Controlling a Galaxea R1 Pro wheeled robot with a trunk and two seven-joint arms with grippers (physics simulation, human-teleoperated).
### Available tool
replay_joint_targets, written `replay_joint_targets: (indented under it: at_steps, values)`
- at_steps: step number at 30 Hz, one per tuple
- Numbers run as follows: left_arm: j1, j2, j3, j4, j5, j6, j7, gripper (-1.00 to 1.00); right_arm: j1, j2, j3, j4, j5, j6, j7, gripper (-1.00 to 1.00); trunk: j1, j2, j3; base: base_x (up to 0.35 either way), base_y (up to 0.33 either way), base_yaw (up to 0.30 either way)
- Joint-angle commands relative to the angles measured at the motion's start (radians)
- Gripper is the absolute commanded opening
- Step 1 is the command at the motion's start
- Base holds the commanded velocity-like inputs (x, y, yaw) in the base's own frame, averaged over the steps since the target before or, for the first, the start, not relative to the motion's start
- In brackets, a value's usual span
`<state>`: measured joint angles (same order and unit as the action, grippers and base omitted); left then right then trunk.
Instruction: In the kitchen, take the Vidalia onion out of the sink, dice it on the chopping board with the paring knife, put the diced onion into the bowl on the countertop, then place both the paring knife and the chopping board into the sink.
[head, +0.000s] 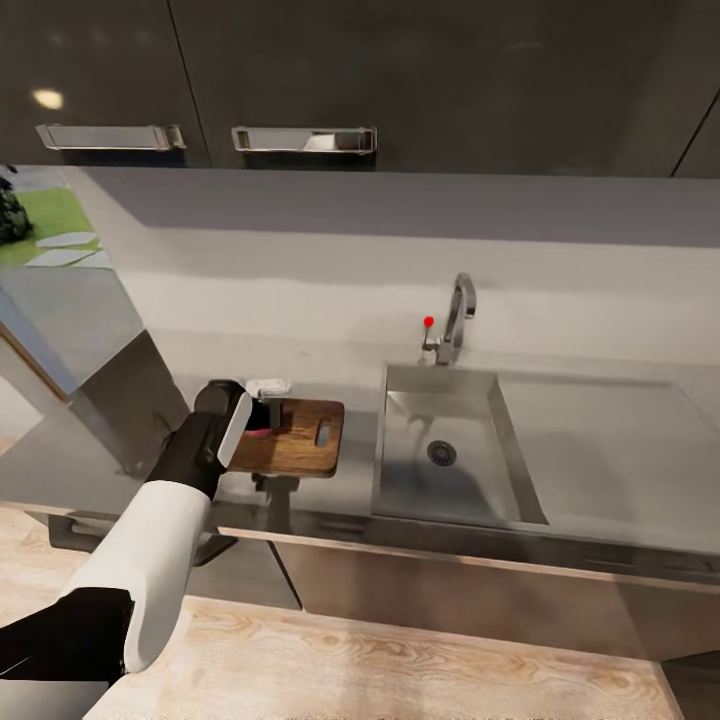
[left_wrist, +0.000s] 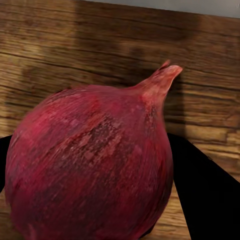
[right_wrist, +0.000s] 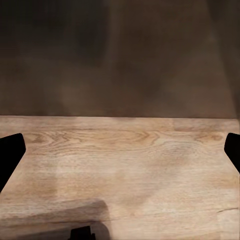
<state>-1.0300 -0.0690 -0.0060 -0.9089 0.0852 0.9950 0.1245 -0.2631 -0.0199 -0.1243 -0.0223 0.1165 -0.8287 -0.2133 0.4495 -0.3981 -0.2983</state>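
The onion (left_wrist: 92, 165) is seen close up from the left wrist as a rounded bulb with dry, finely streaked skin of deep red, drawn up into a short tapered tip; it lies against the board (left_wrist: 55, 55), whose brown wood shows long grain lines and a soft shadow. The 2 dark fingers (left_wrist: 205, 195) of the left gripper (left_wrist: 100, 200) are set on either side of the bulb and clasp it. In the head view the board (head: 300, 440) is a rounded rectangle with a slot handle, laid on the smooth grey countertop (head: 330, 365) just left of the sink (head: 440, 450), a brushed steel basin with a round drain, a flat drainboard and a chrome tap (head: 458, 320) marked by a red dot; the left arm, white then black, is stretched forward with its wrist over the board's left end. From the right wrist, pale wooden floor (right_wrist: 125, 165) is seen; the right gripper (right_wrist: 120, 150) is spread wide, 1 fingertip (right_wrist: 10, 155) at each edge.
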Motion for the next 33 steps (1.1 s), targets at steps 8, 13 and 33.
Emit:
replay_joint_targets:
  at_steps: [8, 13, 33]
  values:
    - [0.0, -0.002, -0.001, -0.001, 0.008, 0.004, 0.009, -1.0, -0.001, 0.0, -0.008, 0.001, 0.011, -0.003, -0.004, 1.0, 0.0, -0.002, -0.012, 0.0, 0.0, 0.0]
    - [0.0, -0.002, 0.0, 0.0, 0.008, 0.004, 0.009, -1.0, -0.001, 0.0, -0.008, 0.001, 0.011, -0.003, -0.003, 1.0, 0.0, -0.002, -0.014, 0.0, 0.0, 0.0]
    - [0.0, -0.002, 0.0, 0.001, 0.008, 0.004, 0.009, -1.0, -0.001, 0.0, -0.008, 0.001, 0.011, -0.003, -0.003, 1.0, 0.0, -0.002, -0.014, 0.0, 0.0, 0.0]
